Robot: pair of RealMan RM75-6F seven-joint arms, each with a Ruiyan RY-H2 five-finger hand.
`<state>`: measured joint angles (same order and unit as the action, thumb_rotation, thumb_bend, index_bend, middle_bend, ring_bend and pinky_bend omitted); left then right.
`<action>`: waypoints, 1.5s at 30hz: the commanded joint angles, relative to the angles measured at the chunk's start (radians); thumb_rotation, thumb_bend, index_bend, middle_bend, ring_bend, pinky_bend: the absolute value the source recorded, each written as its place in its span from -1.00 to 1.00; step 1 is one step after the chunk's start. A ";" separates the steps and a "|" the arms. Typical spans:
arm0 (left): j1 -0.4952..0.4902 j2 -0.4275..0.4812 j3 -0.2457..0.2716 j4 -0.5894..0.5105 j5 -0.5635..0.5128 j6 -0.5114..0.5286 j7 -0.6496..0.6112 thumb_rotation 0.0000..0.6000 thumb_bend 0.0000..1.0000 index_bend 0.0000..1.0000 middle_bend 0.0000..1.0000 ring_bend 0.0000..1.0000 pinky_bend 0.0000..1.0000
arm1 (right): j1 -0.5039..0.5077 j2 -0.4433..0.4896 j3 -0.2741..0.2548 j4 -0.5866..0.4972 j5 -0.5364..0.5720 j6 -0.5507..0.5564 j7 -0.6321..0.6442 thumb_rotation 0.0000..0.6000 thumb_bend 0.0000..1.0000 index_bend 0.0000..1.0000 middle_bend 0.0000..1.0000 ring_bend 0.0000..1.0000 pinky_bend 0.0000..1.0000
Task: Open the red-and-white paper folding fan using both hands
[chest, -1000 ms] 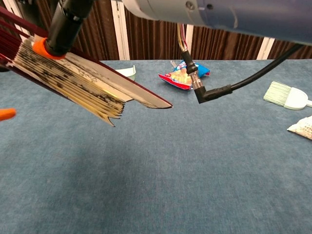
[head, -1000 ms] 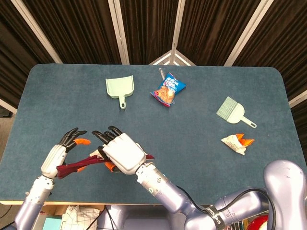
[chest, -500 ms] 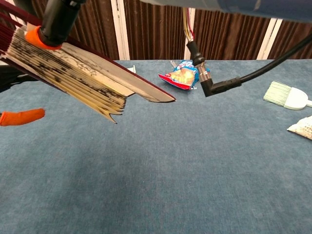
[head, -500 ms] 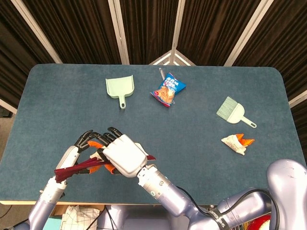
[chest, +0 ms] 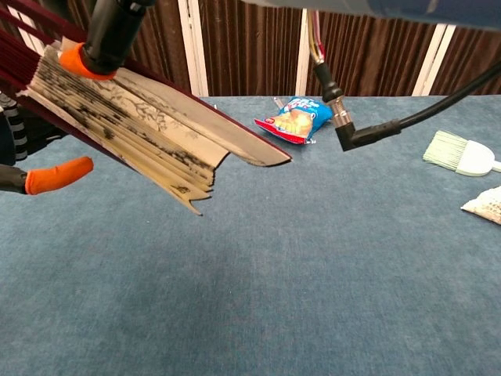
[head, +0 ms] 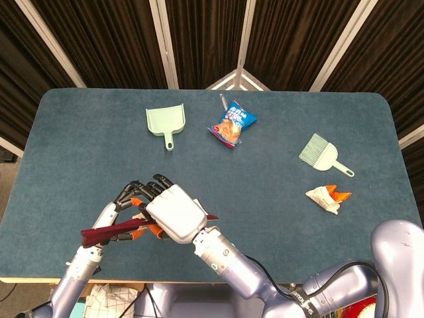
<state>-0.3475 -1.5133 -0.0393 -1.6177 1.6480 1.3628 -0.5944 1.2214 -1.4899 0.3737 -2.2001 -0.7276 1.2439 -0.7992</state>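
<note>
The folding fan (head: pixel 106 230) is a dark red stick shape above the table's near left part. In the chest view the fan (chest: pixel 133 133) fills the upper left, its white ink-marked folds fanned slightly apart between red outer ribs. My right hand (head: pixel 173 213) grips it from above; one orange-tipped finger (chest: pixel 103 45) presses on the top rib. My left hand (head: pixel 122 204) lies close beside and under the fan, fingers apart. One of its orange fingertips (chest: pixel 59 174) shows just below the folds with a gap. Whether the left hand touches the fan is hidden.
At the table's far side lie a mint dustpan (head: pixel 165 122) and a blue snack bag (head: pixel 232 124). A mint brush (head: pixel 323 152) and a crumpled wrapper (head: pixel 328 197) sit on the right. A black cable (chest: pixel 368 133) hangs in the chest view.
My left hand has moved right, from apart to right up against the fan and the right hand's fingers. The fan's folds have spread a little wider.
</note>
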 commanded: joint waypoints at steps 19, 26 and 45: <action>0.006 -0.015 -0.021 0.005 -0.032 0.045 -0.002 1.00 0.20 0.40 -0.33 -1.00 -0.83 | -0.020 0.047 -0.024 -0.018 -0.016 -0.004 0.044 1.00 -0.03 0.42 -0.69 -0.50 -0.66; 0.017 0.018 -0.020 0.009 -0.014 0.079 0.012 1.00 0.19 0.39 -0.33 -1.00 -0.83 | -0.059 0.104 -0.043 -0.020 -0.029 -0.002 0.075 1.00 -0.03 0.43 -0.69 -0.50 -0.66; 0.033 0.131 -0.065 -0.031 0.031 0.190 0.073 1.00 0.18 0.37 -0.33 -1.00 -0.83 | -0.210 0.303 -0.090 0.021 -0.188 -0.065 0.289 1.00 -0.02 0.45 -0.69 -0.50 -0.66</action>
<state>-0.3136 -1.3858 -0.0999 -1.6492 1.6754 1.5490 -0.5273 1.0309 -1.2078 0.2884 -2.1863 -0.8931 1.1885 -0.5364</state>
